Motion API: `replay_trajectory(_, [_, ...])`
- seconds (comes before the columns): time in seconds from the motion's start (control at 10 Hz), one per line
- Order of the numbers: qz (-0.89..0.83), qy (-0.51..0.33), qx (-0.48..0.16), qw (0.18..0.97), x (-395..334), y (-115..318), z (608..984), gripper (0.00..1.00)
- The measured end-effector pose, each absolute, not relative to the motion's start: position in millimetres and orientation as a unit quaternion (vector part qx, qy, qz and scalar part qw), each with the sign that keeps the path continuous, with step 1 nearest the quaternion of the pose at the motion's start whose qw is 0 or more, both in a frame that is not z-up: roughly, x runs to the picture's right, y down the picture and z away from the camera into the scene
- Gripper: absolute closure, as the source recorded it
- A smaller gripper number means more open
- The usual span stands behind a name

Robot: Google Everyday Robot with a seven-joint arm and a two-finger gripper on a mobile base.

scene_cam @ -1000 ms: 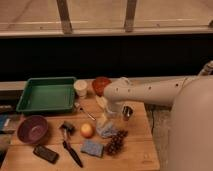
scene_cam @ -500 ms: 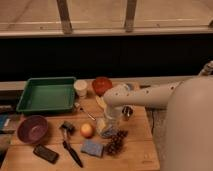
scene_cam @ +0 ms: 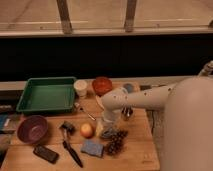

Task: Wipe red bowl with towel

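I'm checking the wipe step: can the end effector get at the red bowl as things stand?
Probably yes. The end effector hangs low mid-table, and the red bowl behind it is uncovered; only the white cup and a small blue-and-white cup stand beside it.

The robot's large rounded white body (scene_cam: 189, 125) fills the right side of the view, in the foreground. From it a smooth white tubular arm (scene_cam: 152, 97) reaches leftward, roughly level, across the right half of the light wooden worktop (scene_cam: 145, 155). The arm ends in a bulbous white wrist joint (scene_cam: 115, 99) near the middle of the worktop, where it bends sharply downward. Below that joint hangs the two-finger gripper (scene_cam: 108, 125), pointing straight down and held low, close to the worktop's surface at about its centre.
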State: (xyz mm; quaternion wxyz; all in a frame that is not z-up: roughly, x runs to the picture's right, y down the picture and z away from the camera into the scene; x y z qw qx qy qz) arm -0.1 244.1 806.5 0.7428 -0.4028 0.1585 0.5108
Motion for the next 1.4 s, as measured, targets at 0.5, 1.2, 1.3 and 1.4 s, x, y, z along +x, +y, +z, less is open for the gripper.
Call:
replay_trajectory(0.5, [0.505, 0.159, -0.411, 0.742, -1, 248, 808, 0.75])
replay_trajectory(1.2, [0.514, 0.147, -0.414, 0.737, 4, 234, 788, 1.00])
replay_trajectory(1.3, [0.525, 0.151, -0.410, 0.731, 9, 222, 783, 1.00])
replay_trajectory(1.4, [0.537, 0.153, -0.403, 0.725, 14, 208, 778, 1.00])
